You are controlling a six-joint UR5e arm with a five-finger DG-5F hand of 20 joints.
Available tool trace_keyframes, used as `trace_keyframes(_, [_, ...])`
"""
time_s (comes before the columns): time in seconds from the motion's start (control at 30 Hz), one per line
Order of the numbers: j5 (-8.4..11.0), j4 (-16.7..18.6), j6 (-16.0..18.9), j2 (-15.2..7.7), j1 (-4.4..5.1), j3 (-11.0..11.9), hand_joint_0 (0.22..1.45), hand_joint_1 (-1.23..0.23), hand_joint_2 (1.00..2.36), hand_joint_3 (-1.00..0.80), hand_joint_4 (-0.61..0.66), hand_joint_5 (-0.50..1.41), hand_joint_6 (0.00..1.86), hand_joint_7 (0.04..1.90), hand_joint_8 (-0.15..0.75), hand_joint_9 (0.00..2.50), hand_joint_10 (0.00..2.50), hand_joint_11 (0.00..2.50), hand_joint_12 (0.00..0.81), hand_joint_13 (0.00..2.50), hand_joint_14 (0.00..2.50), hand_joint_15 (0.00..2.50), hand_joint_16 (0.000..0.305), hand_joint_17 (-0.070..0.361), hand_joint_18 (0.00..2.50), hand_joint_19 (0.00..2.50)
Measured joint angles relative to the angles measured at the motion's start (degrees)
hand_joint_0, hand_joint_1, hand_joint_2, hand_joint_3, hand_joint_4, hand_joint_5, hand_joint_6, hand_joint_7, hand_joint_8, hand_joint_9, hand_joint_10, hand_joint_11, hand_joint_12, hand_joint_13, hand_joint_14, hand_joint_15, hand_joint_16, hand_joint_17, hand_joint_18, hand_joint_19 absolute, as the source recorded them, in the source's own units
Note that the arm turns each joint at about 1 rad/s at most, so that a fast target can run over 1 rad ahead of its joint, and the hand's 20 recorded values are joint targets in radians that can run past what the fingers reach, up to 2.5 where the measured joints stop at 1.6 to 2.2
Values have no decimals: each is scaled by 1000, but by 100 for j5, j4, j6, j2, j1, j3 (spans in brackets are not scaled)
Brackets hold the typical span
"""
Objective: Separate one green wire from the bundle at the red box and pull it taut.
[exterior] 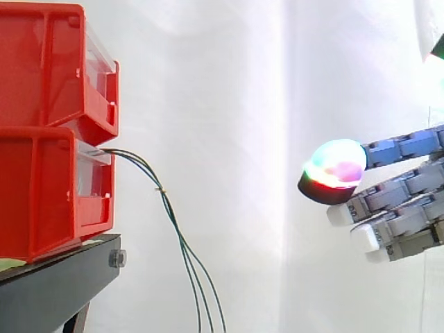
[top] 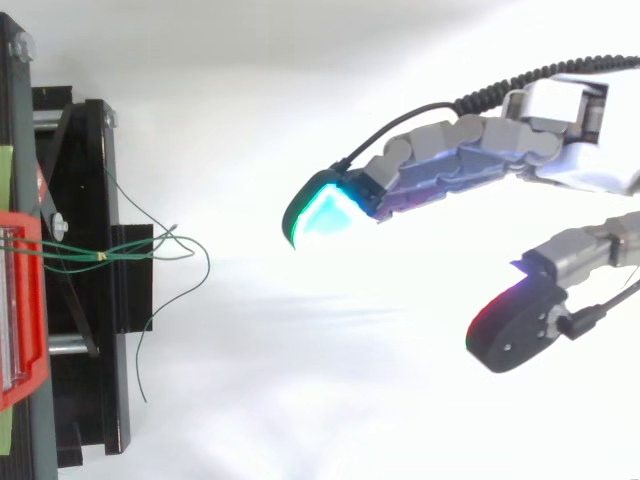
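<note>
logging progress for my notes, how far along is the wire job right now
Nothing looks done yet: the green wires hang slack from the lower red box, all bundled at a small tie. In hand: only the approach; the hand is open and well apart from the wires, fingers pointing toward them. Left: reach the bundle, pick out one wire, pinch it and pull it taut.

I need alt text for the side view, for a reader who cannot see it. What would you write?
An open robot hand reaches in from the right, holding nothing, well apart from thin green wires that leave the lower of two stacked red bins at left and hang down. The bins sit on a black stand before a white curtain.
</note>
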Motion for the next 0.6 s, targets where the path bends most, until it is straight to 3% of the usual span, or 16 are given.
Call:
trace_keyframes(0.07, [-12,-19,4,-104,-5,88,481,-711,1000,-500,176,-247,501,597,294,452,0,0,333,493,2,86,36,81,354,55])
trace_keyframes(0.3, [-90,-276,33,-654,-50,721,488,-727,1000,-500,189,-241,501,612,298,474,0,1,327,513,2,92,35,78,372,33])
trace_keyframes(0.6, [-202,-537,56,-1407,-155,1680,490,-733,1000,-500,194,-237,501,616,298,486,0,18,325,515,3,104,34,76,371,42])
